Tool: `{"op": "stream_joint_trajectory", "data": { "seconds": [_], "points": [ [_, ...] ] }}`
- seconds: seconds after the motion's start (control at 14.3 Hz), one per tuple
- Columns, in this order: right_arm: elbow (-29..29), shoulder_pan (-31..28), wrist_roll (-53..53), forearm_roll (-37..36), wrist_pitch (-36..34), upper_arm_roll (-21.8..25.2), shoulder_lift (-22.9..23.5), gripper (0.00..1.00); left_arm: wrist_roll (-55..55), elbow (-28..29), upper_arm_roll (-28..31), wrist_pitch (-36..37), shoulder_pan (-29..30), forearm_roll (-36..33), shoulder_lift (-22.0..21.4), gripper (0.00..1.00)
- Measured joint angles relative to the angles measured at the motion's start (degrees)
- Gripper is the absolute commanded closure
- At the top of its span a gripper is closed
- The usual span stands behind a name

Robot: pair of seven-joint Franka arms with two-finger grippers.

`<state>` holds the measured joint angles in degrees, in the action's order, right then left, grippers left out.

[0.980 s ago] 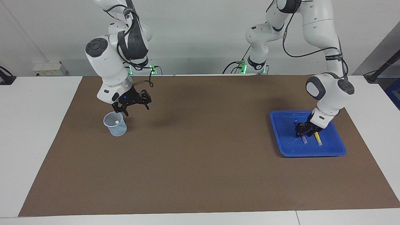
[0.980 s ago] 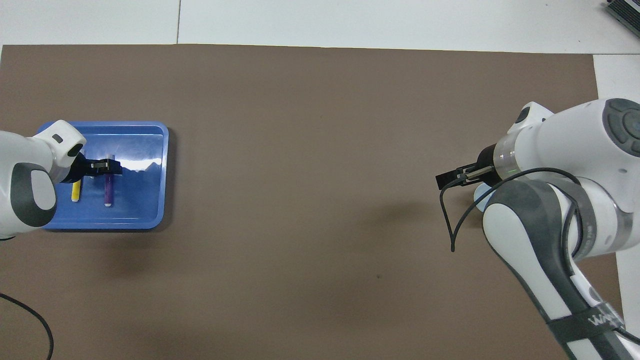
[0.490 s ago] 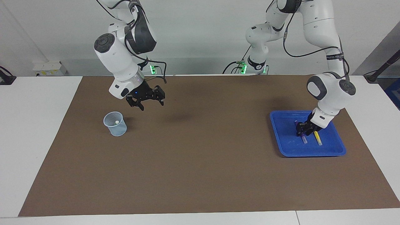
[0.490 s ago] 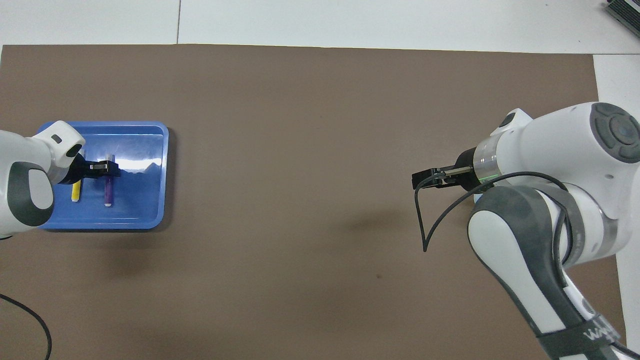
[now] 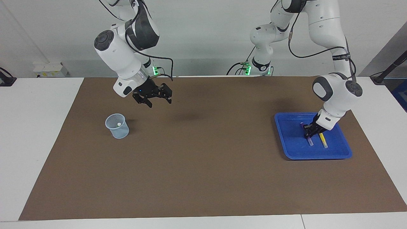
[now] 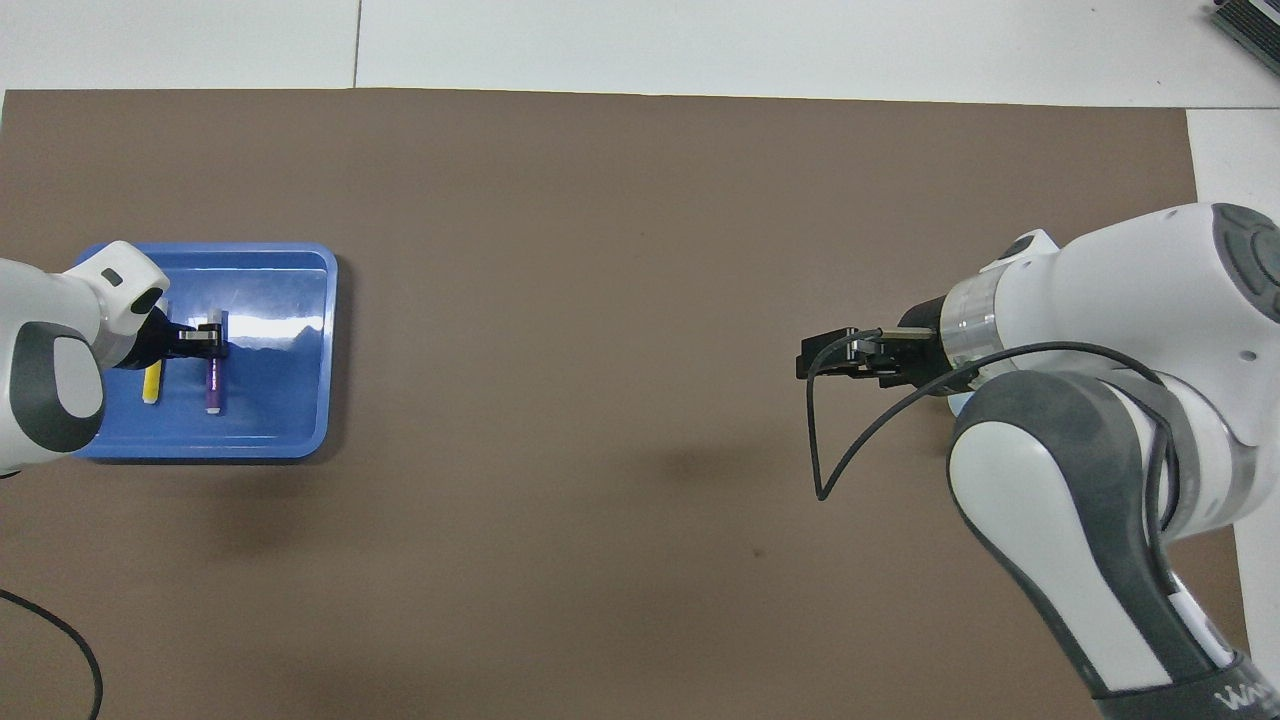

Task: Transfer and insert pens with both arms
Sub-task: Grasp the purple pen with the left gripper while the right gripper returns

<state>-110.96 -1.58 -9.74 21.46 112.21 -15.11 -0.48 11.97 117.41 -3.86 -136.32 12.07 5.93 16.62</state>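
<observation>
Inside glossy blue tray — left gripper pinches slim purple pen.

Seen from overhead, the shallow blue plastic tray sits at nine o'clock on the brown rectangular mat. The clear plastic cup sits at three (mostly hidden under the right arm). In the tray, the yellow marker pen lies beside the purple marker pen, at its nine o'clock. The left gripper is down at the purple pen. The right gripper hangs over the mat, toward the cup's nine o'clock.
</observation>
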Motion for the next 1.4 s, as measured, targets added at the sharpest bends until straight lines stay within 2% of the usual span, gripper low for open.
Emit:
{"op": "stream_joint_trajectory", "data": {
  "seconds": [0.35,0.84,1.19,1.4],
  "points": [
    [0.0,0.3,-1.1,2.6,0.0,-0.1,0.0,0.0,-1.1,-0.6,-0.2,1.4,0.0,0.0,0.0,1.0],
    [0.2,0.8,-6.2,4.0,0.0,-0.1,0.0,0.0,-6.2,-10.1,-0.5,15.2,-0.5,0.0,0.0,1.0],
    [0.4,1.1,-10.3,7.3,0.0,-0.1,0.0,0.0,-17.7,-18.0,-1.8,27.5,-1.2,1.2,-1.8,1.0],
    [0.4,1.1,-11.2,7.6,0.0,-0.1,0.0,0.0,-29.0,-20.1,-2.9,29.9,-2.2,5.6,-4.4,1.0]
  ]
}}
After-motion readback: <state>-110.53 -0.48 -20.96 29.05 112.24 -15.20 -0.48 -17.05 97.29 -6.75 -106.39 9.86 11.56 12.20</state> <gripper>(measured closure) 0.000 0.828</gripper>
